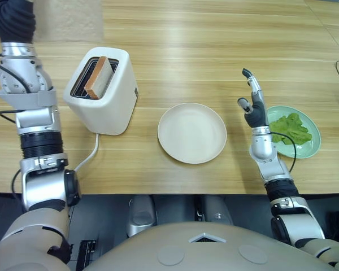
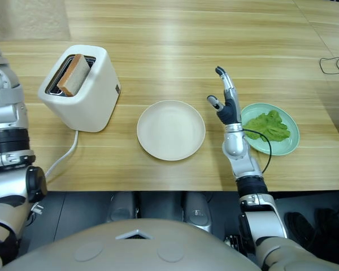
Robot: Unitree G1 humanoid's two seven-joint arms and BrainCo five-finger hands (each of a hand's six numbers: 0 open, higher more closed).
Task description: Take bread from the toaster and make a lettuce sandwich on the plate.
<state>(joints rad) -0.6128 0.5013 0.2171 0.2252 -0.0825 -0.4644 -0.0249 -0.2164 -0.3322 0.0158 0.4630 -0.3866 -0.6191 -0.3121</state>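
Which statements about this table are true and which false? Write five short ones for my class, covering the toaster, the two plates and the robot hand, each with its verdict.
1. A slice of bread stands in the toaster. True.
2. The cream plate holds a finished sandwich. False: it is bare.
3. The lettuce lies on the green plate. True.
4. The right robot hand grips the lettuce. False: it is open, beside the green plate, holding nothing.
5. The toaster stands to the right of the cream plate. False: it stands to its left.

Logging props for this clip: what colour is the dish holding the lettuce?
Pale mint green dish, with darker green lettuce on it; clearest in the right eye view.
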